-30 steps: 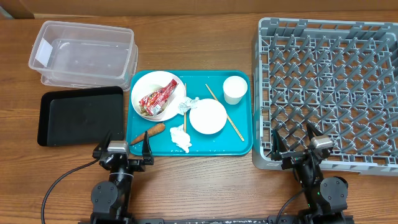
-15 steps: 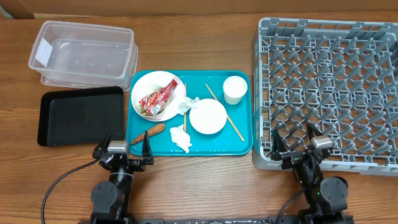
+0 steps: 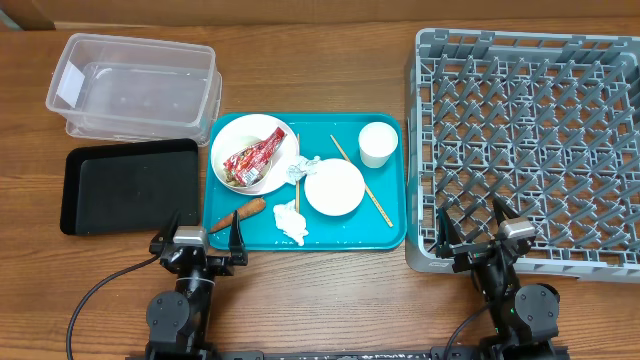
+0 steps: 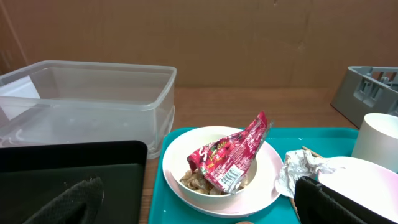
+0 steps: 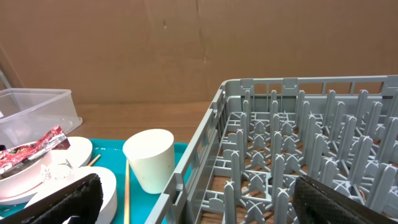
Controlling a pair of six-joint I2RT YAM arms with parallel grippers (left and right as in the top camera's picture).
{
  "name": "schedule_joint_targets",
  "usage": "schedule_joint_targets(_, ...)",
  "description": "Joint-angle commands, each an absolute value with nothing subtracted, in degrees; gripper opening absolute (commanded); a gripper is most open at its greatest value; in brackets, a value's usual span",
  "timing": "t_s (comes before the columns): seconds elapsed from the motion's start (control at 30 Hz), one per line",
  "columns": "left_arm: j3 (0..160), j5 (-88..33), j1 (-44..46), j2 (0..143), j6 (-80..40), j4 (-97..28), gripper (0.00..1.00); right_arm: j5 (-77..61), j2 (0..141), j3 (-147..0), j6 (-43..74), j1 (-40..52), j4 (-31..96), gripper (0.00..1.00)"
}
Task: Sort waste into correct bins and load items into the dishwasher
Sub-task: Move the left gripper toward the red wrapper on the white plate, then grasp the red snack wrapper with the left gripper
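A large white bowl [image 3: 232, 135] on the teal tray [image 3: 345, 230] holds a red snack wrapper [image 3: 253, 158] and brown food scraps [image 4: 198, 181]. A foil ball [image 3: 296, 171], a white tissue [image 3: 290, 222], an orange carrot [image 3: 238, 213], a smaller white bowl [image 3: 334, 187], a white cup [image 3: 376, 144] and wooden chopsticks [image 3: 363, 184] also lie on that tray. My left gripper [image 3: 200, 235] is open and empty at the tray's near left corner. My right gripper [image 3: 478, 228] is open and empty at the grey dish rack's [image 3: 430, 60] near edge.
The clear tub [image 3: 135, 85] stands at the back left and the black tray [image 3: 130, 185] in front of it. The rack fills the right side. Bare wood runs along the back and the front edge.
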State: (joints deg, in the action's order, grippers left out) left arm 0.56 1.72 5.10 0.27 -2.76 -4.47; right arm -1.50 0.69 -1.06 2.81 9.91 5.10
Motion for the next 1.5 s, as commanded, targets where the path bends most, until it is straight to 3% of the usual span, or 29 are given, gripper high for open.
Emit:
schedule_joint_targets(0.0, 0.3, 0.2, 4.8, 0.4, -2.0, -4.2, 1.0, -1.6, 0.2, -0.5, 3.2, 10.4, 4.7, 1.0)
schedule_joint_targets(0.5, 13.8, -1.0, 4.8, 5.8, -6.5, -19.1, 1.0, 0.6, 8.1, -15.3, 4.9, 10.4, 19.8, 1.0)
schedule_joint_targets(0.87, 38.6, -1.7, 4.8, 34.7, -6.4, -31.1, 1.0, 0.4, 29.2, -36.9, 5.8, 10.4, 35.7, 1.0)
schedule_joint_targets(1.17, 64.4, -3.9, 4.8, 57.1, -4.6, -55.6, 1.0, 0.0, 40.0, -46.3, 5.8, 10.4, 44.7, 1.0)
schedule_joint_targets(1.3, 66.5, -4.1, 4.8, 61.8, -4.7, -55.5, 1.0, -0.1, 40.1, -46.3, 5.8, 10.4, 44.5, 1.0)
schedule_joint_targets(1.47, 66.5, -4.1, 5.0, 67.4, -4.7, -46.5, 1.0, -0.1, 40.1, -46.3, 5.8, 10.4, 44.3, 1.0)
